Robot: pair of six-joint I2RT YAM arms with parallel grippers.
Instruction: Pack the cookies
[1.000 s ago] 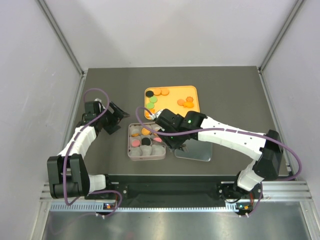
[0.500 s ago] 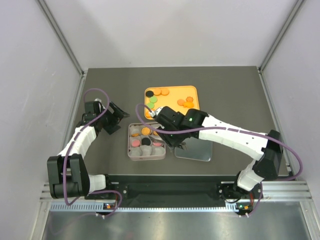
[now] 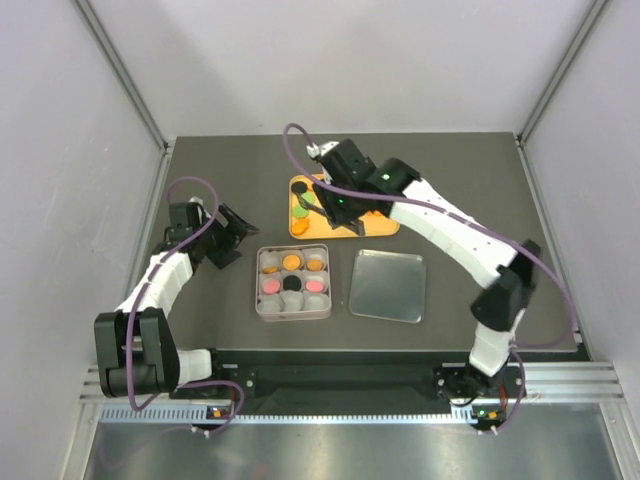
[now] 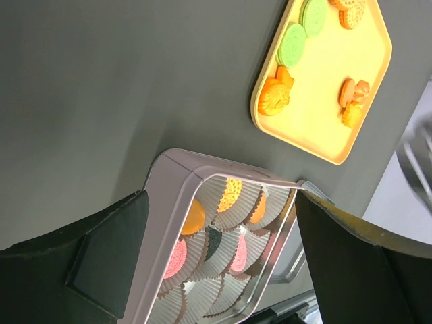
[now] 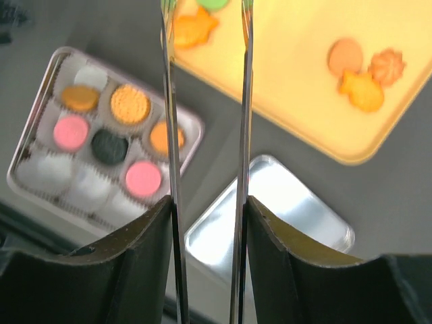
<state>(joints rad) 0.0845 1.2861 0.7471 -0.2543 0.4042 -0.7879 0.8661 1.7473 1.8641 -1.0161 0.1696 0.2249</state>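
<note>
Packing under way: the right gripper (image 5: 206,8) hangs over the left end of the yellow-orange plastic tray (image 5: 290,101). Its long thin fingers stand moderately apart and hold nothing. Just beyond the tips lie an orange fish-shaped cookie (image 5: 192,27) and a round green cookie (image 4: 291,44) (probably the next picks), with the fish in the left half of the gap. The right arm is far nearer them than the left gripper (image 3: 232,238), which hovers spread wide beside the pale pink square tin (image 3: 292,317), six of its white paper cups filled.

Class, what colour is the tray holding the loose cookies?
Yellow-orange; the tray shows best in the right wrist view.
</note>
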